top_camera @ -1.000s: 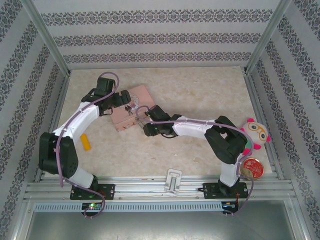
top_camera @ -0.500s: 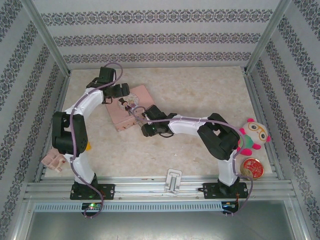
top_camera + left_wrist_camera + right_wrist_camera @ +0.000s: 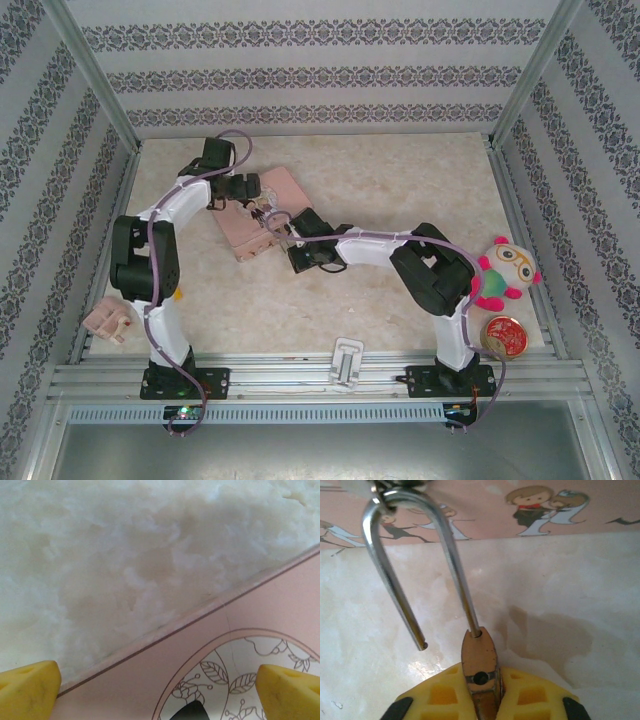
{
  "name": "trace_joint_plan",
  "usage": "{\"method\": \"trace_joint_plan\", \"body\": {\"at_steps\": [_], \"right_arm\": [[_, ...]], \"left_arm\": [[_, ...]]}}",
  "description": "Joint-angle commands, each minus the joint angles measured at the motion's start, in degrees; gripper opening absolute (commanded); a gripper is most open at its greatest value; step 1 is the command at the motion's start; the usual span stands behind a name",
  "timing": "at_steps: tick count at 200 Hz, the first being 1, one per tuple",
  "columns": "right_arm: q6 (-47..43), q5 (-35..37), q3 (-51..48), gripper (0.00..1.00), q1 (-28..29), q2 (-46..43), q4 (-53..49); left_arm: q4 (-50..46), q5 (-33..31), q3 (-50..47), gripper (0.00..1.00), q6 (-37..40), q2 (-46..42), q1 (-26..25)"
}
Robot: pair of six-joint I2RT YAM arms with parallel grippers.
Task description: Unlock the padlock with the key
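In the right wrist view my right gripper (image 3: 481, 690) is shut on the small brass padlock (image 3: 479, 662), its yellow fingers (image 3: 442, 695) pressing both sides of the body. The thin shackle (image 3: 410, 510) stands swung out, one end free of the body above the marble table; its loop passes through a metal ring at the top edge. The key is out of view. From above, the right gripper (image 3: 284, 229) sits at the near edge of the pink tin (image 3: 290, 187). My left gripper (image 3: 240, 192) hangs open over the tin's far-left corner (image 3: 210, 645), its yellow fingertips (image 3: 27, 690) wide apart with nothing between them.
A plush toy (image 3: 505, 268) and a red round tin (image 3: 503, 336) sit by the right arm's base. A white clip-like bracket (image 3: 347, 360) lies on the front rail. A pale pink object (image 3: 107, 320) rests at the front left, a yellow item (image 3: 176, 291) behind the left arm.
The right gripper has closed on the padlock's body. The left arm has lowered its gripper and shifted over the tin, uncovering the pale pink object at front left.
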Motion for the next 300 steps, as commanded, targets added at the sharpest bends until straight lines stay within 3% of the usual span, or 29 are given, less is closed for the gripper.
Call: {"method": "trace_joint_plan", "body": {"at_steps": [1,68,155,181,223,281,300], "right_arm": [[1.7,0.1,-2.5,0.0,-0.6,-0.8,1.6],[11.1,0.6,-11.2,0.0,-0.3,-7.1,5.5],[23.8,0.1,-18.5,0.0,0.9,-11.3,11.9],[26.2,-0.8,-18.8,0.0,0.9,-11.8,14.0],[28.9,-2.0,-18.7,0.0,0.4,-11.4,16.6],[33.4,-3.0,-18.9,0.0,0.2,-11.1,20.1],[35.2,-3.1,-19.4,0.0,0.1,-11.1,21.7]], "left_arm": [[-1.8,1.5,-4.9,0.99,-1.8,-3.4,0.5],[2.9,3.0,-18.7,0.99,-9.5,-14.4,-0.2],[0.0,-7.9,-22.3,0.99,-13.2,-31.5,-1.0],[-3.0,-7.7,-24.6,0.99,-15.6,-35.4,-3.0],[-4.5,-8.4,-31.0,0.99,-18.9,-37.9,-8.9],[-3.7,-8.9,-37.1,1.0,-22.1,-38.6,-9.5],[-2.8,-8.5,-38.0,0.9,-22.4,-39.4,-9.5]]}}
